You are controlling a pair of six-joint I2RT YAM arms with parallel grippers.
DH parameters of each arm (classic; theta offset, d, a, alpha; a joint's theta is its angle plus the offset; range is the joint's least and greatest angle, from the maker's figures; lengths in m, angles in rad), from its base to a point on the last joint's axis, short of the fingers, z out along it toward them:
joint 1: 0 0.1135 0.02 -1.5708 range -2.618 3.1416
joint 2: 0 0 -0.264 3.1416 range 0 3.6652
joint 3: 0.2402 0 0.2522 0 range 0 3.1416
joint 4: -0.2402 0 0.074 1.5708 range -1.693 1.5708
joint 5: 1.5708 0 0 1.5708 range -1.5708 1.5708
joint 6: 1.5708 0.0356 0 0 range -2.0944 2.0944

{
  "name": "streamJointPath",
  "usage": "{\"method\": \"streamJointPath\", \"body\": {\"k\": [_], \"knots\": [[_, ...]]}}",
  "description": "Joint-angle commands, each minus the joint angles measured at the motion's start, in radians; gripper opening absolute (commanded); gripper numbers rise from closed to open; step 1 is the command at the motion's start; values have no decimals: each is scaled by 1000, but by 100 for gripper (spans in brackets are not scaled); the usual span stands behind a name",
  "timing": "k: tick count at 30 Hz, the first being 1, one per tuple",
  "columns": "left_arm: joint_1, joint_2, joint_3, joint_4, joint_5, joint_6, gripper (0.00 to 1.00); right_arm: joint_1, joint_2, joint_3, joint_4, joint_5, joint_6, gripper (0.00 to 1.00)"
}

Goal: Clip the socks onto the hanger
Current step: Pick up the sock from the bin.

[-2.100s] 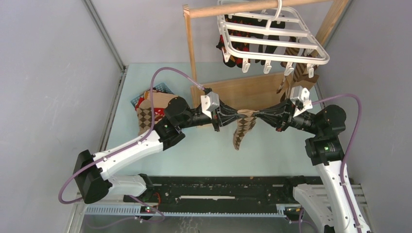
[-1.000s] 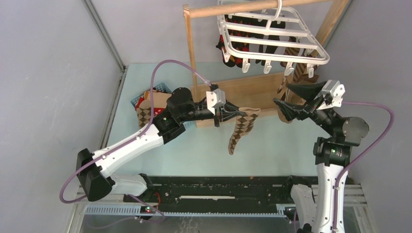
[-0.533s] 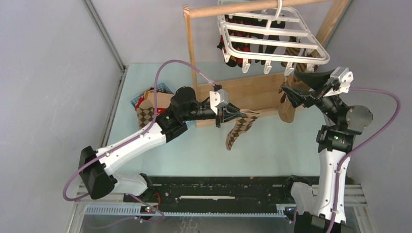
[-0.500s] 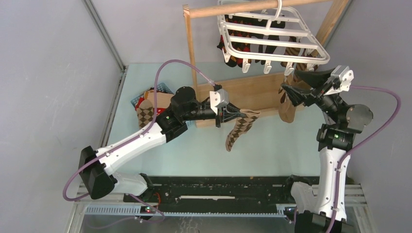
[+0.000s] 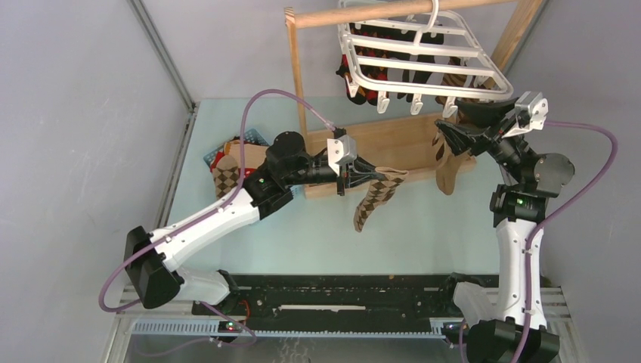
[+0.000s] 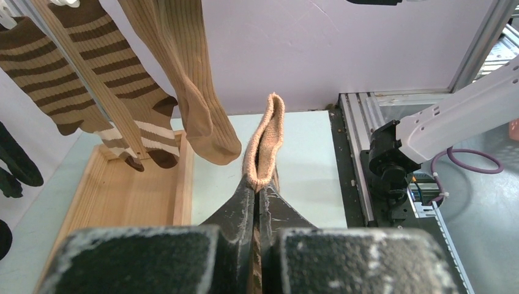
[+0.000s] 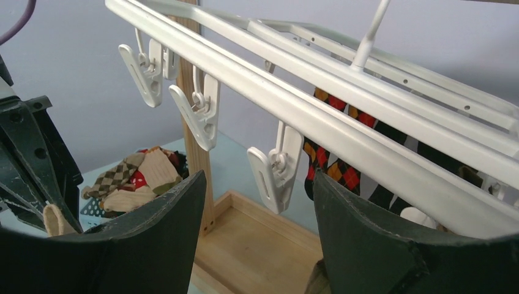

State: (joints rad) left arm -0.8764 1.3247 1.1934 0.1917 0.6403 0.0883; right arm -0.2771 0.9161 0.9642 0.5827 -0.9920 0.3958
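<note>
The wooden rail stand (image 5: 355, 15) is carrying one white hanger (image 5: 423, 57), which is hanging by its hook over the far side of the table. Two arms are working below it.

The left gripper (image 5: 378, 175) is pressed together and is pinching one brown argyle sock (image 5: 374, 200) by its cuff (image 6: 264, 144). The sock is hanging free in the air, with its long axis pointing down and its foot toward the table. The right gripper (image 5: 453, 125) is spread wide and is holding nothing.

Governing relation: the nearest free clip (image 7: 274, 171) is hanging in line with the gap between the right fingers, so the right arm is the nearer one. The held sock is lying left of that clip and lower, well apart. Judgement: the cuff needs raising and carrying rightward while the right gripper is squeezing the clip open.

Count: three empty clips are showing in the right wrist view. One plain tan sock (image 6: 196, 79) is already clipped, along with striped, black and red argyle socks whose number is uncertain. Several more are lying in the blue mesh basket (image 5: 255, 137).
</note>
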Motion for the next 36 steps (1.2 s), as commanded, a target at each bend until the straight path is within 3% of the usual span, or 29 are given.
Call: {"method": "streamJointPath", "body": {"k": [1, 22, 36], "knots": [[5, 5, 78, 20, 18, 13, 1, 24, 0, 44, 44, 60, 25, 73], [5, 8, 83, 20, 16, 11, 1, 72, 45, 43, 130, 122, 108, 71], [5, 4, 79, 19, 16, 5, 1, 73, 47, 43, 155, 120, 136, 63]]}}
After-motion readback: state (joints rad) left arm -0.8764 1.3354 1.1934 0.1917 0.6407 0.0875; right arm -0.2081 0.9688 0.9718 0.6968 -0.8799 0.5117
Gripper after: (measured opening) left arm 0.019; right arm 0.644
